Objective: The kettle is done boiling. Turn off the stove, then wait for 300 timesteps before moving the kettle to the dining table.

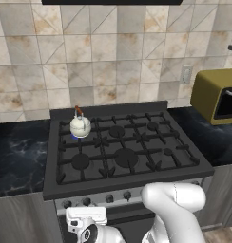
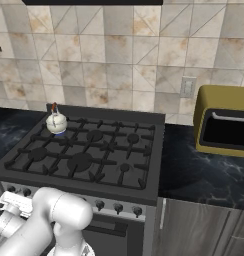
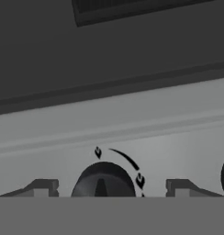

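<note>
Open gripper (image 3: 103, 188) at a stove (image 1: 122, 152) knob (image 3: 103, 182)

The fingers (image 3: 42, 187) stand apart either side of one dark knob marked with two flame symbols. One kettle (image 1: 80, 126) sits on the far-left burner of six; one olive toaster oven (image 1: 217, 96) stands right.

Kettle (image 1: 80, 126) on stove's (image 1: 122, 147) back-left burner; toaster oven (image 1: 217, 96) right.
</note>
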Robot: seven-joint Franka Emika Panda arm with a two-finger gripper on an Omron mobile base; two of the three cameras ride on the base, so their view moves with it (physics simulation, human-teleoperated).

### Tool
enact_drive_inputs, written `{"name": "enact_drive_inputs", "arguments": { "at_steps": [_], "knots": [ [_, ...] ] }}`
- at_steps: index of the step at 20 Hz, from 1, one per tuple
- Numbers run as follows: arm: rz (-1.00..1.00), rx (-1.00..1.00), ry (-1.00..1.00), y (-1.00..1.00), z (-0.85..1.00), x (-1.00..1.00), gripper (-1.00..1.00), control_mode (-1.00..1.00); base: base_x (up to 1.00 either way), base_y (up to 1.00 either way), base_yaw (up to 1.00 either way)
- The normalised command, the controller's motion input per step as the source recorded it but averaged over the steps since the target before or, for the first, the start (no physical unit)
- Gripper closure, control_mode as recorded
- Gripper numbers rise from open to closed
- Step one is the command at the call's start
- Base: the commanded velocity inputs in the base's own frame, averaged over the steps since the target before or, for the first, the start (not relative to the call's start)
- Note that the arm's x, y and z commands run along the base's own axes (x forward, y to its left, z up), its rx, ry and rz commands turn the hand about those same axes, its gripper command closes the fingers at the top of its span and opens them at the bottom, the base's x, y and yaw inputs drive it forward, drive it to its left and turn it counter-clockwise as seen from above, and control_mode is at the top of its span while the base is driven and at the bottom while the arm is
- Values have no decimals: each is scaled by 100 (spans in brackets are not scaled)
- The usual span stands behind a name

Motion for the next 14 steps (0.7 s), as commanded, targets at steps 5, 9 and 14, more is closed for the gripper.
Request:
{"name": "enact_drive_inputs", "arguments": {
  "at_steps": [5, 9, 14],
  "knots": [
    [1, 0, 0, 0, -9, 6, 100, -100, 0, 0, 0],
    [0, 0, 0, 0, 0, 0, 100, -100, 0, 0, 0],
    [0, 7, -2, 0, -11, 0, 100, -100, 0, 0, 0]
  ]
}}
